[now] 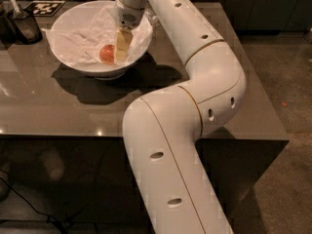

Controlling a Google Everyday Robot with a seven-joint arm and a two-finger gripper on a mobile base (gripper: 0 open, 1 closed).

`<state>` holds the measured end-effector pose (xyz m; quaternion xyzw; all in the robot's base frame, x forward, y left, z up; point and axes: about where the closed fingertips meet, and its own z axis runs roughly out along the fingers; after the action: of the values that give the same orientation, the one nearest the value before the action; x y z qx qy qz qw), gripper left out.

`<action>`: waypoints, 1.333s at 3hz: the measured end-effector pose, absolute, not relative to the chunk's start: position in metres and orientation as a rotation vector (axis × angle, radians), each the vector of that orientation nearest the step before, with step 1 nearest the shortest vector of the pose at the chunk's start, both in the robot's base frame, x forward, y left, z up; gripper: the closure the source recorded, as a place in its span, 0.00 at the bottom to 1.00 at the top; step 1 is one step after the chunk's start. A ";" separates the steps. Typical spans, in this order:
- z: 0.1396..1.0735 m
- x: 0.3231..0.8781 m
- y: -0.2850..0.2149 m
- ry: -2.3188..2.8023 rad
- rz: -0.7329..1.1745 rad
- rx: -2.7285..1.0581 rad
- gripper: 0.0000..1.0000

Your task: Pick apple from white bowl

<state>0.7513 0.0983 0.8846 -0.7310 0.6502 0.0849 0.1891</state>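
Down in white bowl (92, 71), hand (121, 51) beside round apple (106, 54)

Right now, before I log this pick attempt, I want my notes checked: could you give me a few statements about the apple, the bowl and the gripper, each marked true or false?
1. The apple lies inside the white bowl. True.
2. The gripper hangs over bare table, away from the bowl. False: it is down inside the bowl, right beside the apple.
3. The bowl is lined with crumpled white paper. True.
4. The dark cup stands right of the bowl in the picture. False: it stands left of it, near the table's far edge.
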 end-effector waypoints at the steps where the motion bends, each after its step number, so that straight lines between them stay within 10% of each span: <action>1: 0.890 0.748 0.099 1.802 0.252 -2.062 0.11; 4: 0.894 0.749 0.121 1.711 0.213 -2.122 0.00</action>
<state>0.7487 0.1214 0.8943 -0.7601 0.6127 0.0764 0.2024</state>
